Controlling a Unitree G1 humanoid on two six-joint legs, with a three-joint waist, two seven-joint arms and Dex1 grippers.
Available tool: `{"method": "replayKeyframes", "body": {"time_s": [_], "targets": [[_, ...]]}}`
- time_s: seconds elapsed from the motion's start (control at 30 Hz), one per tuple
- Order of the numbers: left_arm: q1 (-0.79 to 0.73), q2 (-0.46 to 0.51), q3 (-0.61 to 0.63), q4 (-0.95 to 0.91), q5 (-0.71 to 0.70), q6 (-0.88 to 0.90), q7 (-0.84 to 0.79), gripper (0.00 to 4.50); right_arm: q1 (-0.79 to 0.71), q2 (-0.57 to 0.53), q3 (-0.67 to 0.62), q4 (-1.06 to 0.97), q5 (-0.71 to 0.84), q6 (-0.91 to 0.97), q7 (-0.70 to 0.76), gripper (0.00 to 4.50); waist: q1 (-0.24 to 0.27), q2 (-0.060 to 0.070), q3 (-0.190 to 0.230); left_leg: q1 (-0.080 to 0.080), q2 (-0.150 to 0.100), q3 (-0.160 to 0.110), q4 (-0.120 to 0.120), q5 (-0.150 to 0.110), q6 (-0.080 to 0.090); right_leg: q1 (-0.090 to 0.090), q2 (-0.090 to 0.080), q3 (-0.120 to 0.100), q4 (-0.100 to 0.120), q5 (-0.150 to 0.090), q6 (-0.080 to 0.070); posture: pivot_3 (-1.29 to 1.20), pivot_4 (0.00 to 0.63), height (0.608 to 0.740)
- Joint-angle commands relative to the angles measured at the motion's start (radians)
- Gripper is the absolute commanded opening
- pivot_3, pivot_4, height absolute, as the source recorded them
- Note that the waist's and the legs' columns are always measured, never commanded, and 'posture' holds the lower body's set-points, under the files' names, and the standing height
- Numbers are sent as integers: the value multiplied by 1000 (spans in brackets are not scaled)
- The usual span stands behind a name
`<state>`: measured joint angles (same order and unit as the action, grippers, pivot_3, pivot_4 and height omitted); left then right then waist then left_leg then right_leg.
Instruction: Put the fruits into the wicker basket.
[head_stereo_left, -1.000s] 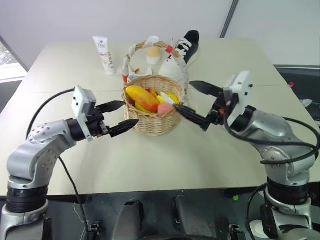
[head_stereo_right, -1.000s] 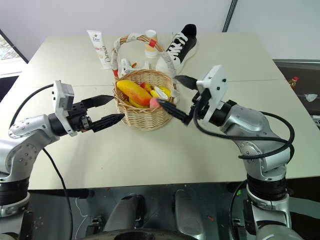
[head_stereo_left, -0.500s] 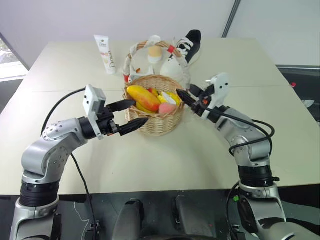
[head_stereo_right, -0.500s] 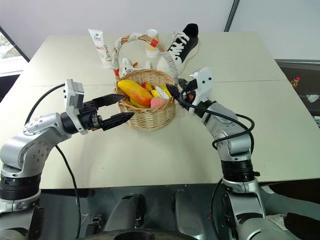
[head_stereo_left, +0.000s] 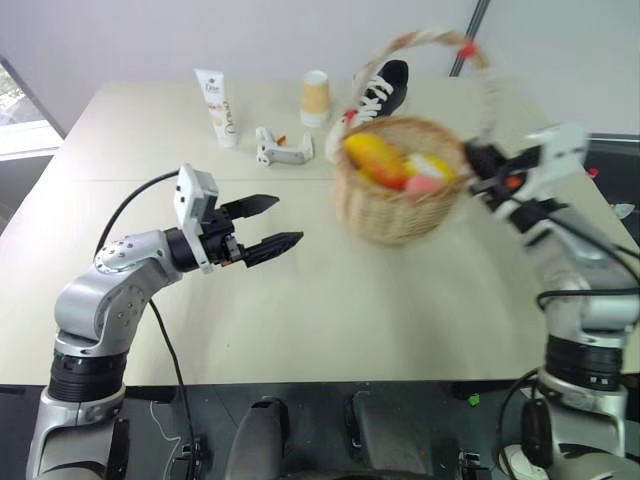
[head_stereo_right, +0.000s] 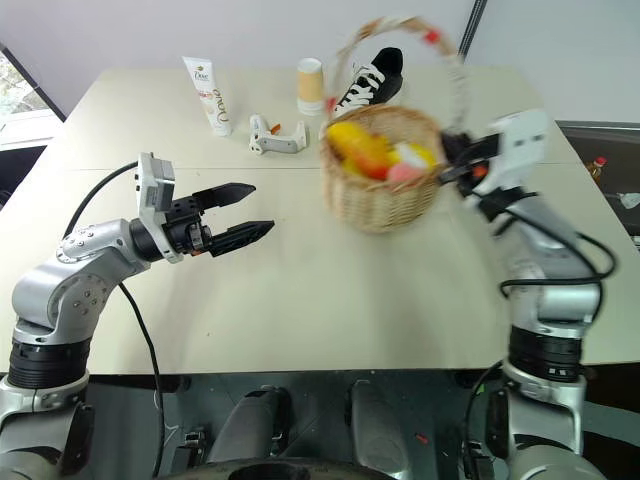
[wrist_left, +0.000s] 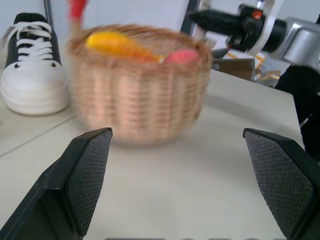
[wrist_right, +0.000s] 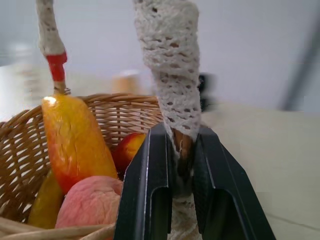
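Observation:
The wicker basket (head_stereo_left: 400, 200) is right of the table's middle, blurred by motion. In it lie the fruits: an orange-yellow mango (wrist_right: 75, 140), a pink peach (wrist_right: 90, 202) and a small red-yellow fruit (wrist_right: 131, 150). My right gripper (head_stereo_left: 478, 165) is at the basket's right side, shut on the foot of the cloth-wrapped handle (wrist_right: 167, 60). My left gripper (head_stereo_left: 285, 220) hangs open over the table to the left of the basket, well apart from it and holding nothing. Whether the basket touches the table I cannot tell.
At the back of the table stand a white lotion tube (head_stereo_left: 216, 105), a tan paper cup (head_stereo_left: 316, 98) and a black-and-white shoe (head_stereo_left: 385, 85). A small white object (head_stereo_left: 283, 148) lies in front of the cup. The table's right edge is close to the right arm.
My right gripper went from open beside the basket to shut on its handle, then swung the basket from the table's middle to the right. The cup and white object came into full sight. The left gripper stayed open.

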<state>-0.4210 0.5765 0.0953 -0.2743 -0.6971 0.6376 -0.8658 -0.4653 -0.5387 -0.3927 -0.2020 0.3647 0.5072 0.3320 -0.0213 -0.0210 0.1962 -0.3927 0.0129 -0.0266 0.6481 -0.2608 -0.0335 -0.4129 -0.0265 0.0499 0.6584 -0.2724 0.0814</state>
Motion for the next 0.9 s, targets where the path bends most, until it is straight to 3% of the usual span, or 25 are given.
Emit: {"method": "replayKeyframes", "body": {"time_s": [0.03, 0.2, 0.43, 0.6, 0.67, 0.8, 0.9], "targets": [[-32, -21, -26, 17, 14, -38, -21, 4500, -27, -36, -103, 127, -57, -76, -105, 23, 0, 0, 0, 0, 0, 0, 0, 0, 0, 0, 0, 0, 0, 0, 0, 0, 150, 740], [-50, -46, -44, 36, 26, -50, -20, 4500, -44, -30, -129, 261, -65, -158, -150, 23, -11, 1, 1, 0, 1, 2, 0, 0, 0, 0, 1, 2, 0, 0, 0, 0, 150, 740], [-51, -39, -28, 64, 40, -53, -22, 4500, 48, -49, -173, 115, -32, -96, -176, 3612, -20, 2, 0, 1, 1, 1, 0, 0, 0, 0, 2, 2, 1, 0, 0, 0, 150, 740], [-34, -15, 1, 92, 49, -53, -14, 4500, 191, -93, -240, -48, 20, -41, -113, 3612, -17, 2, 0, 0, 1, 0, 0, 0, 0, 0, 1, 2, 1, 0, 0, 0, 150, 740], [-25, -6, 32, 113, 49, -42, 12, 4500, 294, -118, -271, -110, 75, -8, -24, 3612, -16, 2, 0, 1, 1, 0, 0, 0, 0, 1, 1, 2, 1, 0, 0, 0, 150, 740], [26, 34, 45, 149, 115, -66, 51, 4500, 484, -164, -210, -249, 138, 3, 163, 3612, -25, 2, 0, 1, 2, 0, 0, 0, 0, 2, 2, 1, 0, -1, 1, 0, 150, 740], [77, 50, 68, 154, 131, -71, 67, 4500, 532, -162, -99, -346, 180, 7, 245, 3612, -30, 3, 0, 4, 3, 0, -1, 0, 0, 3, 2, 3, 0, 0, 1, 0, 150, 740]]}}
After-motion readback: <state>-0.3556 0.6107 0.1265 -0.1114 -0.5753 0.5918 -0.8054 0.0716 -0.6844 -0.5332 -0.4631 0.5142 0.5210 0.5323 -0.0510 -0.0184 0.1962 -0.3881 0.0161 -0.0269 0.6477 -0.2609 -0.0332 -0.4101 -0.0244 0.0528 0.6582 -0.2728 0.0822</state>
